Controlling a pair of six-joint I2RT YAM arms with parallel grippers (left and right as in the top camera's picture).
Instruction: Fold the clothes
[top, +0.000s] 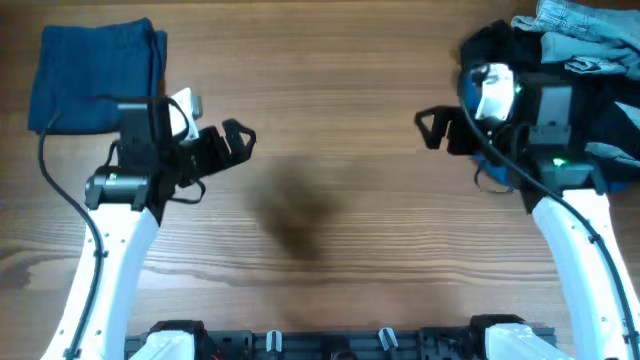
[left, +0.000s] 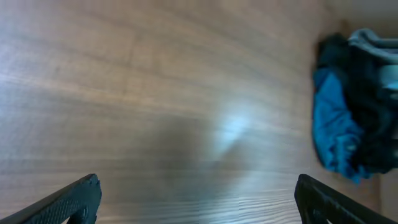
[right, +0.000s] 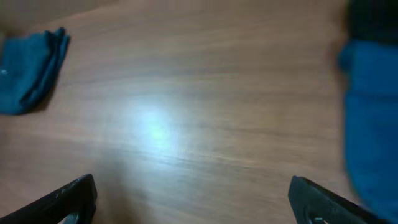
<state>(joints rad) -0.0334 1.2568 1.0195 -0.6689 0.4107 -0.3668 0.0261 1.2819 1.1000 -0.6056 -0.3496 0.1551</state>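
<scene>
- A folded blue garment (top: 95, 75) is seen lying flat at the far left corner of the wooden table (top: 330, 90), beside the left arm.
- A pile of unfolded clothes (top: 575, 45) is heaped at the far right corner. Dark, bright blue and pale grey-blue fabrics are mixed in it.
- The left gripper (top: 238, 143) is held above bare wood, pointed towards the middle of the table, well apart from the folded garment.
- In the left wrist view its fingers (left: 68, 202) are shown spread wide at the two lower corners, with nothing held between them. The pile is seen across the table at the right edge of that view.
- The right gripper (top: 425, 132) is held just off the inner edge of the pile, pointed towards the table's centre.
- In the right wrist view its fingers (right: 62, 199) are likewise spread wide and nothing is gripped. The folded garment is seen far off at the upper left.
- A blurred blue cloth (right: 373, 124) is cut off at the right edge of the right wrist view. It is probably part of the pile, though the blur keeps this from being settled.
- A dark patch (top: 295, 215) is seen on the wood between the two arms. It cannot be told whether it is a shadow or a stain.
</scene>
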